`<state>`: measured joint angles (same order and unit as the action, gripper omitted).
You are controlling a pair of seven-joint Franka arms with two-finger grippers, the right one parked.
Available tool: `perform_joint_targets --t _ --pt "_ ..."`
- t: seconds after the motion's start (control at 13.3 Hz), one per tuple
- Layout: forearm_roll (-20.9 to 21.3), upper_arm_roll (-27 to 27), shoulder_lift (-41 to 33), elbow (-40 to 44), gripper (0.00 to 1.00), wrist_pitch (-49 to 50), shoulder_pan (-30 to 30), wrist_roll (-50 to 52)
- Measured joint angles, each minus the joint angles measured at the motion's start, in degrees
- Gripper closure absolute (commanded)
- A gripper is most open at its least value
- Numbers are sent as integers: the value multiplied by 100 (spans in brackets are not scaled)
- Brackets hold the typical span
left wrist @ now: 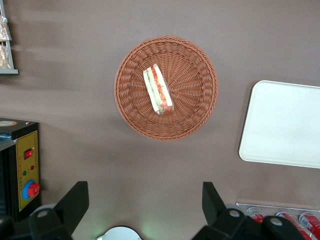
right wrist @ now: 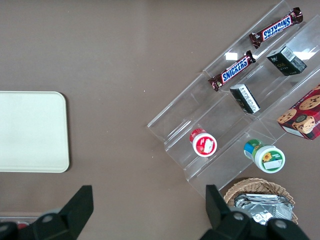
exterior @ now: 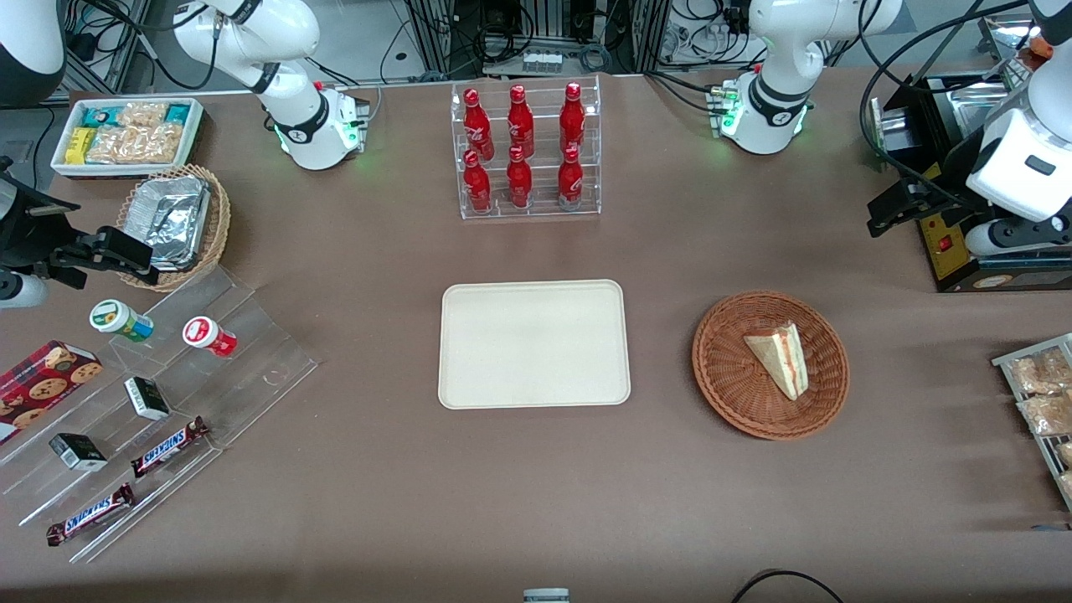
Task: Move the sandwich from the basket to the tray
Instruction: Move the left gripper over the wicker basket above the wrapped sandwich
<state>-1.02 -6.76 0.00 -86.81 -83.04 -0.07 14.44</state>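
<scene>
Fingers (left wrist: 75, 200) spread wide on my gripper (left wrist: 142, 202), nothing between them; arm held high over table (exterior: 377, 502), well apart from basket (exterior: 727, 368). Sandwich (exterior: 780, 358) lies in basket, on its side. Tray (exterior: 534, 345) beside basket, holds nothing.

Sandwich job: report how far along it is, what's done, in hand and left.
Nothing looks done: the sandwich lies in the basket and the tray holds nothing. In hand: the left arm's tool hangs open above the table, apart from the basket, gripping nothing. Left: descend, grasp the sandwich, carry it across and set it on the tray.
</scene>
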Motion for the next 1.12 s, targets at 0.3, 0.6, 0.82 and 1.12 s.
perform_joint_targets --t 0.3,0.6,0.82,1.12 --pt "2 0 25 -19 0 10 0 0" --pt "130 6 115 -241 0 -42 2 17" --pt "161 13 133 -580 0 -524 3 168" --pt "162 15 158 -1091 0 -1335 4 867"
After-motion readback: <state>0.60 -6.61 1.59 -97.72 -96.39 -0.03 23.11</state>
